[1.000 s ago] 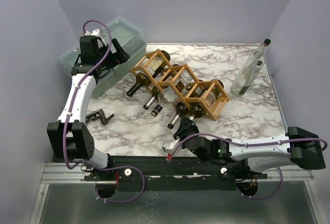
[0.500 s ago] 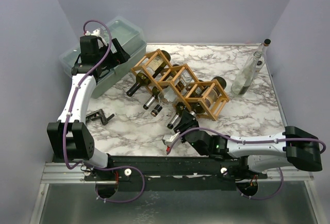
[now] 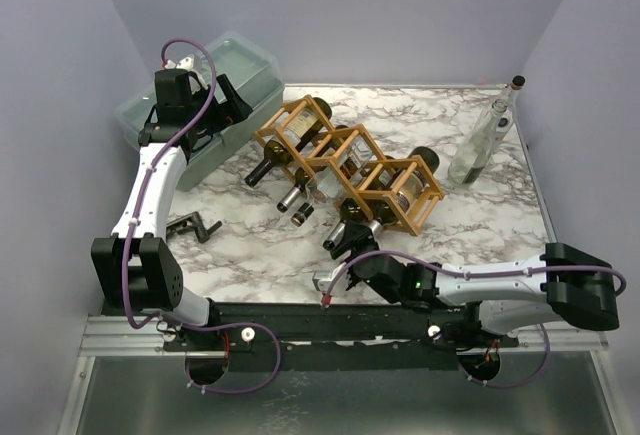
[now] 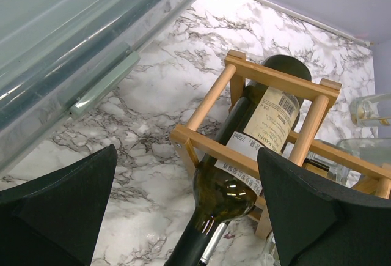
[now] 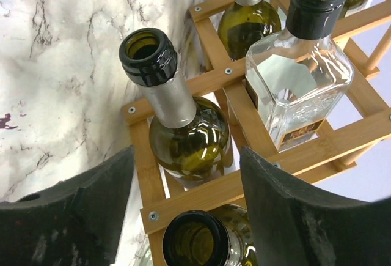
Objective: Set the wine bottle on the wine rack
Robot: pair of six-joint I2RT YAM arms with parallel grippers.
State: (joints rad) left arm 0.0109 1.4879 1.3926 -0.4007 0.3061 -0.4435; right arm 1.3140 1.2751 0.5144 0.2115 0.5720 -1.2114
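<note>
Plainly, a barcoded label (image 4: 269, 116) (cream) shows within the wine rack (image 4: 209, 99).

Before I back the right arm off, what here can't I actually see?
- Right wrist: the bottom edge cuts off the nearest bottle just past its mouth, so its seating in the wine rack is unknown.
- Top view: right jaws too small and dark to read.
- Left wrist: the right edge cuts a clear bottle.
</note>
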